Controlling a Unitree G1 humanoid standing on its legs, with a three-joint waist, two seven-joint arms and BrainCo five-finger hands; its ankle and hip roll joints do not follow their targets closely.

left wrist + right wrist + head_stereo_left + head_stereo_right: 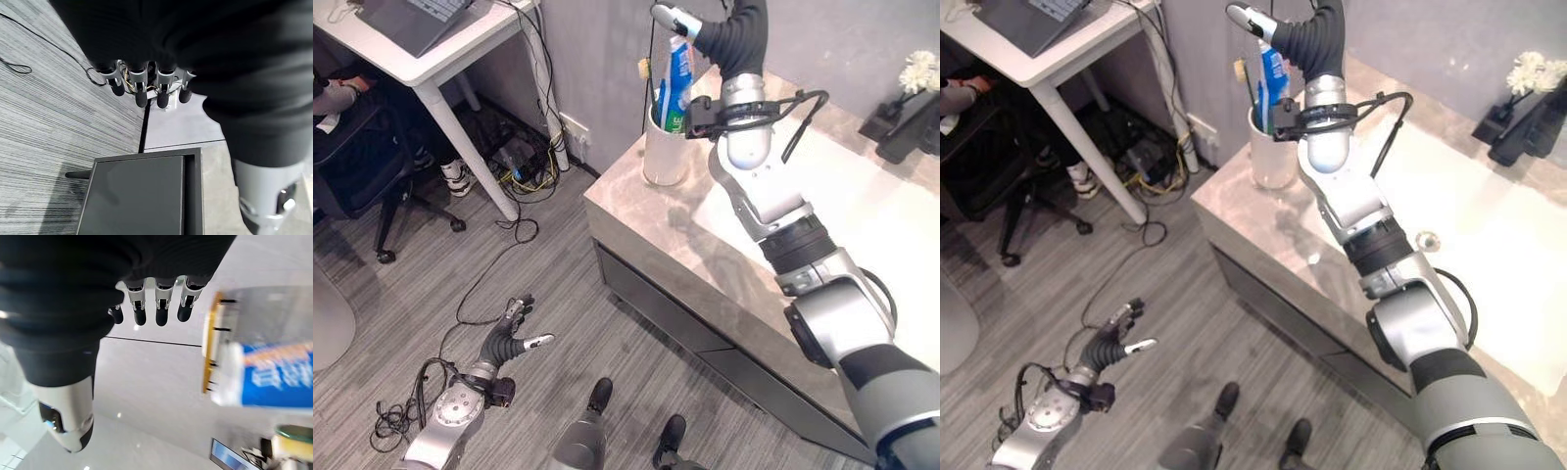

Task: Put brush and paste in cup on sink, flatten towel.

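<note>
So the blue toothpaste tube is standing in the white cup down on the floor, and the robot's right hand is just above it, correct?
Not quite. The white cup stands on the corner of the sink counter, not the floor, as the left eye view shows. The toothpaste tube does stand in it, with the right hand just above.

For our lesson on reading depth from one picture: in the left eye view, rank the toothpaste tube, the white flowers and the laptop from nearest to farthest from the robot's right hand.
1. Toothpaste tube: standing in the white cup, right below the right hand.
2. White flowers: far right, at the back of the counter.
3. Laptop: far left, on the white desk.
</note>
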